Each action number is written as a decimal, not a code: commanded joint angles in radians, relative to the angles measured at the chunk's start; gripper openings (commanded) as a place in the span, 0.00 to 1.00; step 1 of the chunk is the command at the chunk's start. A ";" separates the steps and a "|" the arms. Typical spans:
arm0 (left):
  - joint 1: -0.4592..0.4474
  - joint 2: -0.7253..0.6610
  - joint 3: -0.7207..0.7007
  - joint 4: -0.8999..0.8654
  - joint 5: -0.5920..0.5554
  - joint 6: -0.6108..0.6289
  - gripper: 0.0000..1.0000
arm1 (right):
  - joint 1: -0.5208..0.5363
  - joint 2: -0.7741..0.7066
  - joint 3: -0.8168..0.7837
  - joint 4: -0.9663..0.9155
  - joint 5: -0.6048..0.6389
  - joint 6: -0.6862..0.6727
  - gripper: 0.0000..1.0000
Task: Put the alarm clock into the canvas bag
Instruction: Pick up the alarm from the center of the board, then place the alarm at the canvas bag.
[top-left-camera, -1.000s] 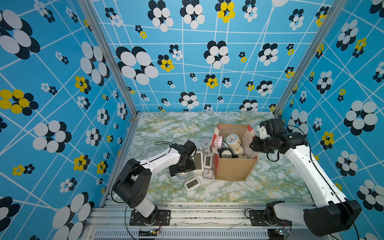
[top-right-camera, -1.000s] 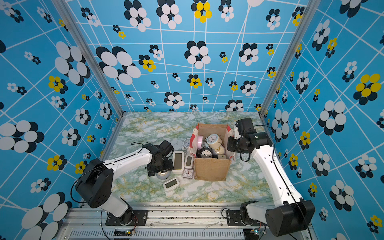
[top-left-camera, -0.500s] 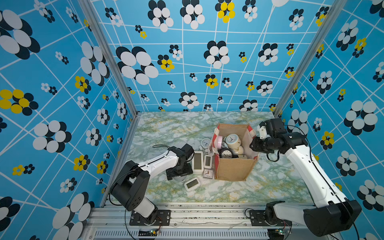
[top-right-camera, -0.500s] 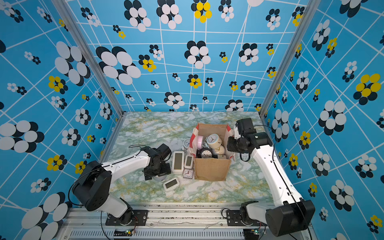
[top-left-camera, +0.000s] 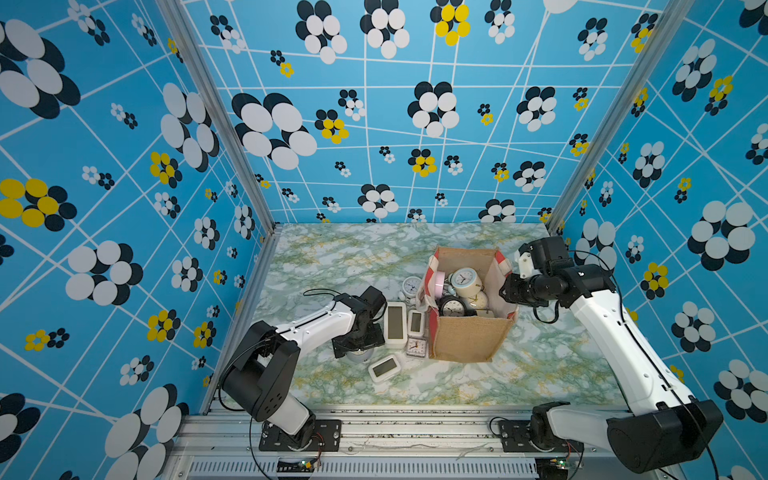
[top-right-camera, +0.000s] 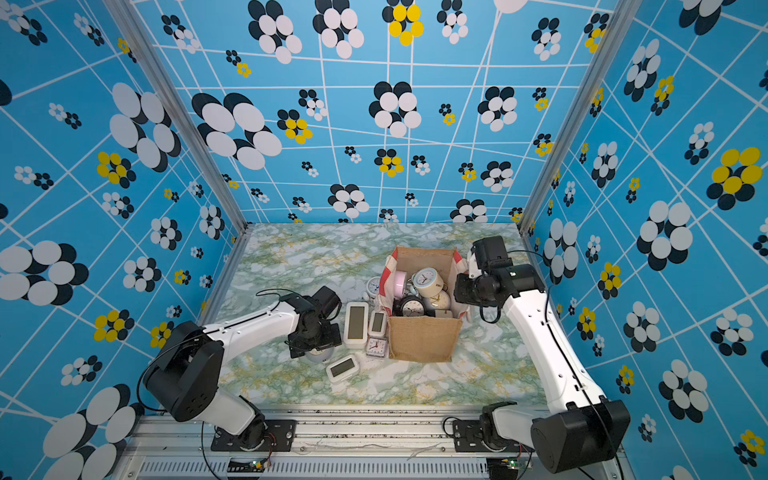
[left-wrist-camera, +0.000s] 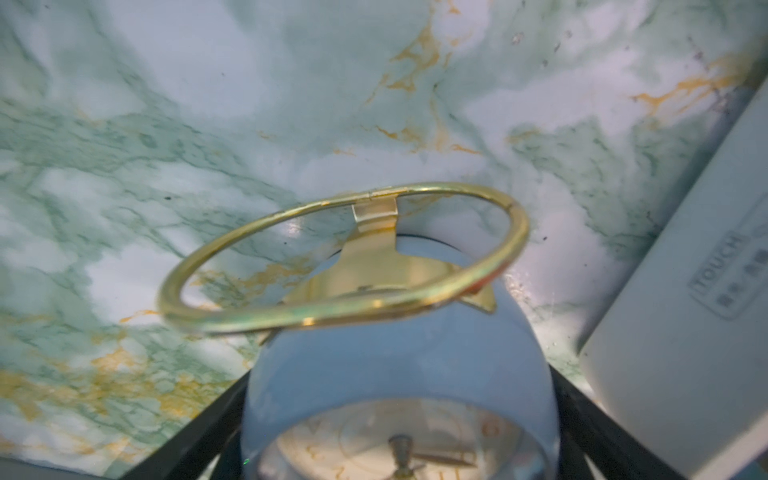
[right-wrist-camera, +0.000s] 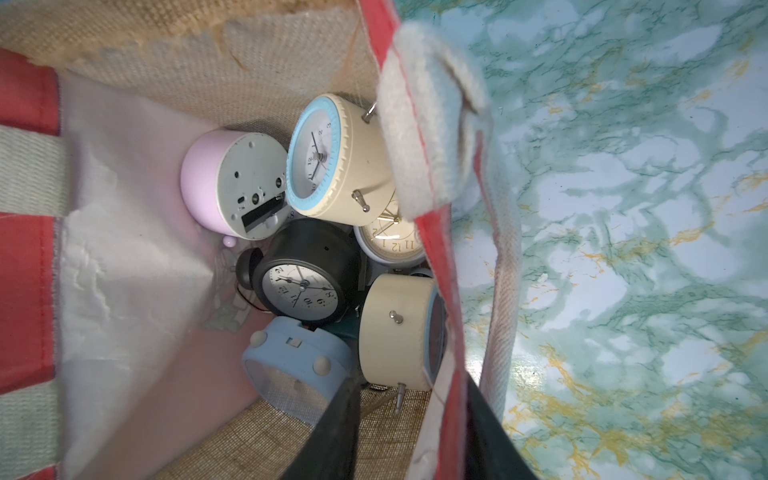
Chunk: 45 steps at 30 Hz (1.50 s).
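Note:
A round blue alarm clock (left-wrist-camera: 395, 365) with a gold ring stand lies on the marble table, mostly hidden under my left gripper in both top views (top-left-camera: 358, 356) (top-right-camera: 318, 356). My left gripper (left-wrist-camera: 401, 370) (top-left-camera: 357, 347) stands open, one black finger on each side of the clock's body. The canvas bag (top-left-camera: 465, 340) (top-right-camera: 422, 338) stands upright to the right, tan burlap with red sides, and holds several clocks. My right gripper (top-left-camera: 509, 291) (right-wrist-camera: 415, 399) is part open astride the bag's red side wall (right-wrist-camera: 440, 257) at the rim.
Between my left gripper and the bag lie a large white digital clock (top-left-camera: 395, 324), a smaller one (top-left-camera: 415, 322) and a small square clock (top-left-camera: 416, 347). Another white digital clock (top-left-camera: 384, 368) lies nearer the front. A pale round clock (top-left-camera: 411, 286) stands behind the bag's left corner.
My left gripper has moved slightly toward the front and down around the blue clock. The right arm and the bag have stayed put.

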 joint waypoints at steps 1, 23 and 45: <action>0.007 -0.006 -0.013 0.007 -0.013 0.017 0.94 | 0.002 -0.006 0.018 -0.023 0.014 -0.017 0.39; 0.007 -0.152 0.361 -0.077 0.002 0.252 0.60 | 0.002 -0.026 0.026 -0.052 0.033 -0.001 0.39; -0.157 0.124 0.996 -0.065 0.214 0.521 0.46 | 0.002 -0.090 0.010 -0.116 0.002 0.059 0.20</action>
